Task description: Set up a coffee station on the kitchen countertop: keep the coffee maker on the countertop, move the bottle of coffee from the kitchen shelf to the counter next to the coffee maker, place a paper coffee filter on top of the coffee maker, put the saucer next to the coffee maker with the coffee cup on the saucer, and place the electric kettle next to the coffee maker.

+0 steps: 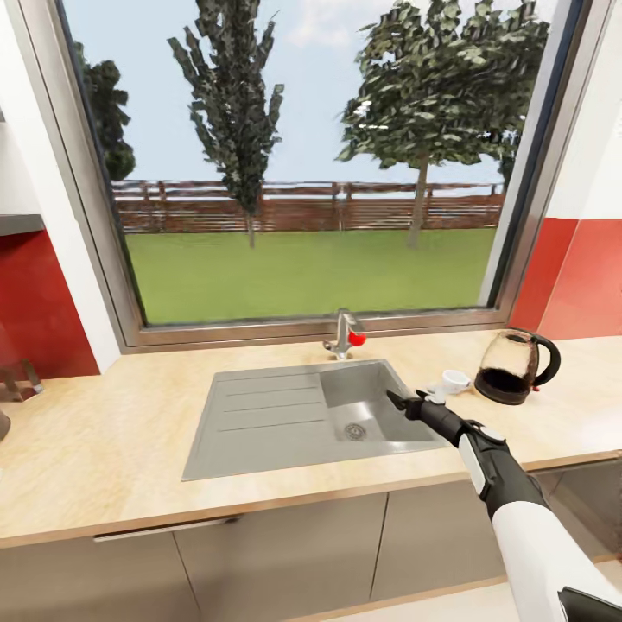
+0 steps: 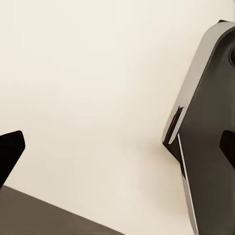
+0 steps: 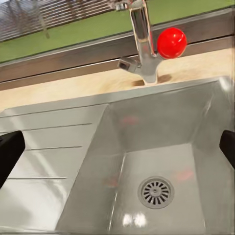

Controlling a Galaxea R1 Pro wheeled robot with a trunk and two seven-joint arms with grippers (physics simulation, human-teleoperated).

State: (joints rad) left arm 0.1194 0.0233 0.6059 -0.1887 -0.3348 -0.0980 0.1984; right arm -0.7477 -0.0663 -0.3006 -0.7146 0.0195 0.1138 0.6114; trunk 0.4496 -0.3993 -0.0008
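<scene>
The right arm (image 1: 510, 484) reaches out over the front edge of the wooden counter (image 1: 104, 449). Its gripper (image 1: 399, 401) hangs over the right side of the sink (image 1: 259, 423), and its jaws are wide apart with nothing between them. From the right wrist I see the drain (image 3: 155, 192) at the bottom of the basin. The left gripper (image 2: 117, 147) is also spread wide, in front of a plain pale surface.

Just past the right gripper, a small white cup (image 1: 453, 381) sits on the counter. Beside it, further right, stands the glass kettle (image 1: 516, 367) with a black handle. Behind the sink is the tap (image 1: 344, 335) with a red knob (image 1: 357, 339). Beyond that is a big window (image 1: 302, 155) with grass, trees and a fence.
</scene>
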